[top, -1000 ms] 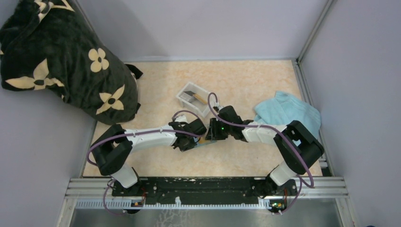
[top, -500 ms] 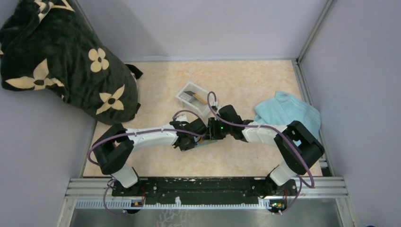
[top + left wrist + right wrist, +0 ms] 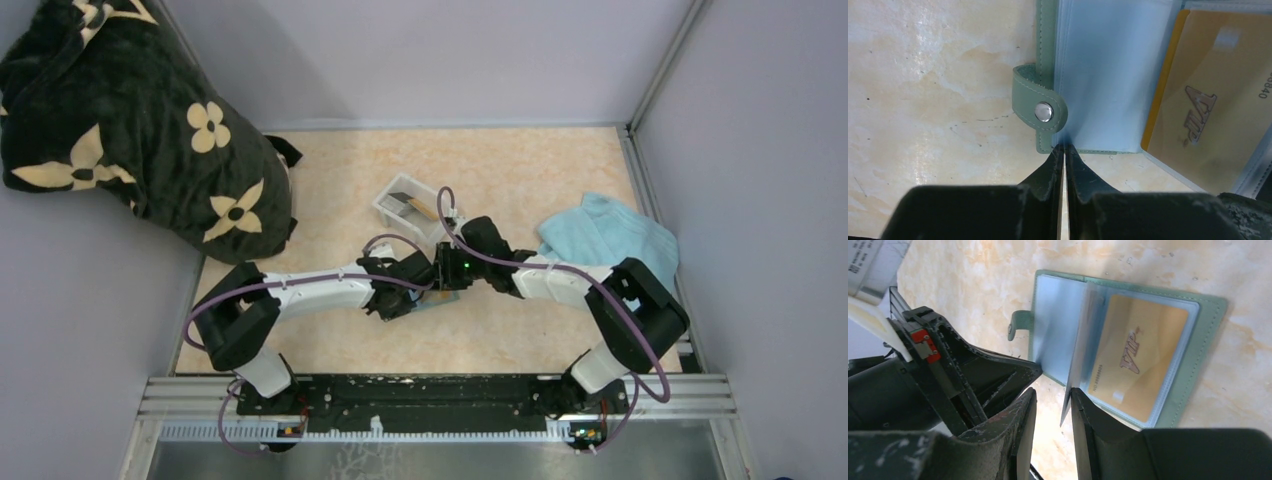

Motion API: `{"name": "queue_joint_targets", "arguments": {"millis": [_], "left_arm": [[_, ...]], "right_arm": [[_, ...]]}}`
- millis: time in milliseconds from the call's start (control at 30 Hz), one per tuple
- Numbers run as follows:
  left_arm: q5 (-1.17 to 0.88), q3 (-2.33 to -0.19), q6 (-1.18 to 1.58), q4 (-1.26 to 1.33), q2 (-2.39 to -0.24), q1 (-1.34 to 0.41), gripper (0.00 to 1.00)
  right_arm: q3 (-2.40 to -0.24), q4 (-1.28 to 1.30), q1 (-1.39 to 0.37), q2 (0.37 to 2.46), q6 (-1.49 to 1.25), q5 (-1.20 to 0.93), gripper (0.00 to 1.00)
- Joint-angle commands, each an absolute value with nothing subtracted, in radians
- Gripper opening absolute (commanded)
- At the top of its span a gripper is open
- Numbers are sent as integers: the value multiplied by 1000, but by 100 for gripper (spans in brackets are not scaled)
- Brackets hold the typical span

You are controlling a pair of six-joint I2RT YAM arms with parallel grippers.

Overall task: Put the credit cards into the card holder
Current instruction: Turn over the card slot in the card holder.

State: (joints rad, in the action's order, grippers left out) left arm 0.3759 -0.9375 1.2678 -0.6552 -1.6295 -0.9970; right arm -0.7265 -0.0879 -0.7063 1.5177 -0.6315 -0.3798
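Note:
The card holder [image 3: 1098, 75] lies open on the table, green outside and pale blue inside, its snap tab [image 3: 1040, 110] on the left. An orange-yellow credit card [image 3: 1135, 355] sits in a clear sleeve on its right half. My left gripper [image 3: 1064, 147] is shut with its tips pinching the near edge of the holder's [image 3: 1208, 340] left flap. My right gripper [image 3: 1053, 392] is open at the holder's near edge. A thin pale leaf [image 3: 1080, 340] stands on edge against its right finger; I cannot tell whether it is a card or a sleeve. From above, both grippers [image 3: 428, 290] [image 3: 447, 272] meet over the holder [image 3: 443, 301].
A white plastic tray [image 3: 405, 205] holding dark and yellowish cards stands just behind the grippers. A light blue towel [image 3: 605, 235] lies crumpled at the right. A big black flowered bag [image 3: 130, 120] fills the back left corner. Walls close in the table.
My right gripper has edged a little left and back, closer to the left gripper. The left arm has stayed put.

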Motion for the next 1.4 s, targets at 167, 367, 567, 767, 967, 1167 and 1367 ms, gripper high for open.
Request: {"name": "queue_joint_targets", "arguments": {"millis": [167,367,567,767,967,1167,1367], "left_arm": [[361,-885,1317,-730,-1631,-999,10],[365,-866,1333,-730,-1609,-999,10],[368,-852,1348,-740,-1588,-999,10],[374,-823,1372,-746,-1544,-999,10],[372,-813,1381,-743,-1530,-999,10],[382,-815,1389,-755,-1508,-999,10],[405,-821,1404,-796,-1476,-999,10]], "right_arm": [[-785,-149,-737,1474,-643,-405,33],[-781,-168,-748,1480,-654,-409,33],[-797,-171,-771,1489,-662,-408,33],[-808,-178,-789,1498,-670,-410,33],[-818,-181,-806,1497,-674,-408,33],[-818,-172,-808,1490,-673,-399,33],[-824,-131,-808,1475,-645,-368,33]]}}
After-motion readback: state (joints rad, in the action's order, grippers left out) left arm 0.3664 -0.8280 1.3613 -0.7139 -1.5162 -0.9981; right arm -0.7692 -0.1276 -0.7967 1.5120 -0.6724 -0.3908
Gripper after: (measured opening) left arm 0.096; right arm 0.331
